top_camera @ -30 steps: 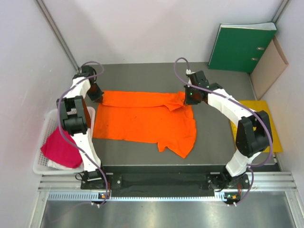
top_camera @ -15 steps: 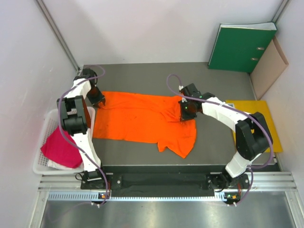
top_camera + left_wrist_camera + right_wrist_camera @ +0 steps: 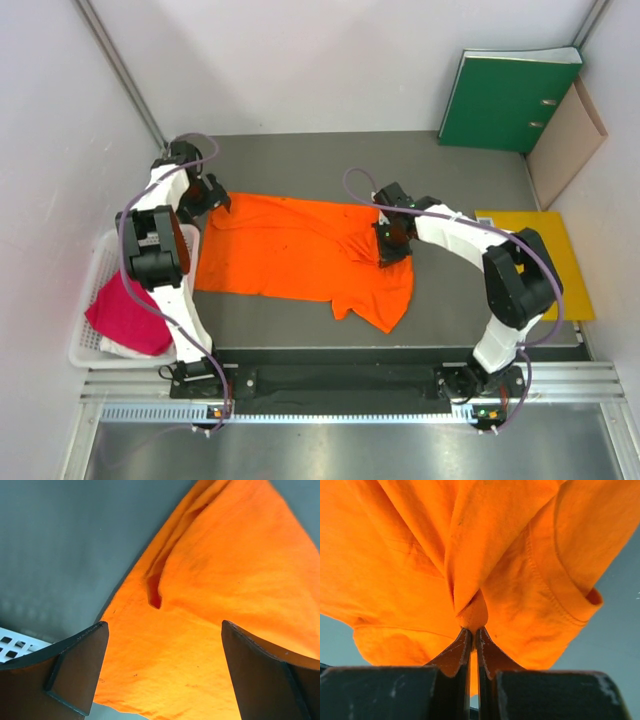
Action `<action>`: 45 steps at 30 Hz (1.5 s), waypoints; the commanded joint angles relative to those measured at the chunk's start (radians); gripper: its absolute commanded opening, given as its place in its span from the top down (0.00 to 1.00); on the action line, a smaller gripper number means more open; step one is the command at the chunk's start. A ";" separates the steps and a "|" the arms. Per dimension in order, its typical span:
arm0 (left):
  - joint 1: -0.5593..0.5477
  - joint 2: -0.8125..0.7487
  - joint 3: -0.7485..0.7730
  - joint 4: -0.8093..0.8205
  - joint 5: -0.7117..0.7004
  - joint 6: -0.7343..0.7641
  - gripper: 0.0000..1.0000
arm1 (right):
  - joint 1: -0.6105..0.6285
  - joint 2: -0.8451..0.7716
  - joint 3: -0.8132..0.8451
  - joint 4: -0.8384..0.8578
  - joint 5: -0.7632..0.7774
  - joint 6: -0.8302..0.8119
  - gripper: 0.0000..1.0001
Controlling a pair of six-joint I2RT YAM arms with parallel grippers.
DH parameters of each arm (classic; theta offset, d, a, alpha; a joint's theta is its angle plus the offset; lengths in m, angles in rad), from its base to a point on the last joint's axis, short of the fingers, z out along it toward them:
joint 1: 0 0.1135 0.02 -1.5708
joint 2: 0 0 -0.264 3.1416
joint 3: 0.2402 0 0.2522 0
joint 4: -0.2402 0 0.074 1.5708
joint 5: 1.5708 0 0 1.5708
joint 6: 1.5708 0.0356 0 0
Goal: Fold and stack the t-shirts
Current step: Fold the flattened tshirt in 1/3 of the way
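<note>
Lying spread across the grey counter (image 3: 300,160) is one orange t-shirt (image 3: 300,260), mostly flat, its right part rumpled and one sleeve trailing toward the near edge. Two t-shirts are showing in all. The second, a magenta t-shirt (image 3: 125,315), is sitting bunched in the single white mesh basket (image 3: 85,345) just off the counter's left side.

Two arms are reaching over the cloth. The right tool (image 3: 390,245) is sitting on the shirt's far right part, and in the wrist view its fingers are pressing narrowly together (image 3: 474,632) on a raised pleat of orange fabric, with a hemmed sleeve opening hanging just beside them. The left tool (image 3: 215,195) is hovering at the shirt's far left corner. Its two fingers are standing wide apart (image 3: 162,625) with the orange cloth and a small fold showing between them, and nothing is being gripped. Whether the tips are touching the fabric cannot be told.

Off to the right, things are standing apart from the shirt – one green binder (image 3: 505,100) leaning on the back wall, one brown folder (image 3: 565,140) beside it, and one flat yellow envelope (image 3: 560,250) lying partly under the right arm
</note>
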 commanded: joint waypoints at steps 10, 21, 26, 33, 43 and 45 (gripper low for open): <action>-0.027 -0.047 0.072 -0.002 0.054 0.025 0.01 | 0.043 0.051 0.099 -0.126 0.047 -0.026 0.58; -0.218 -0.060 0.072 0.060 0.148 0.079 0.01 | -0.189 -0.120 0.019 0.059 0.140 -0.017 0.01; -0.341 -0.009 0.109 0.091 0.227 0.071 0.01 | -0.281 -0.094 -0.062 0.155 0.096 0.002 0.06; -0.470 0.100 0.175 0.174 0.430 0.028 0.01 | -0.292 0.043 -0.078 0.303 0.028 0.005 0.13; -0.597 0.204 0.237 0.156 0.442 0.020 0.01 | -0.241 0.187 -0.004 0.376 -0.093 0.042 0.44; -0.603 0.238 0.260 0.128 0.433 0.025 0.01 | -0.221 0.204 0.019 0.371 -0.117 0.046 0.81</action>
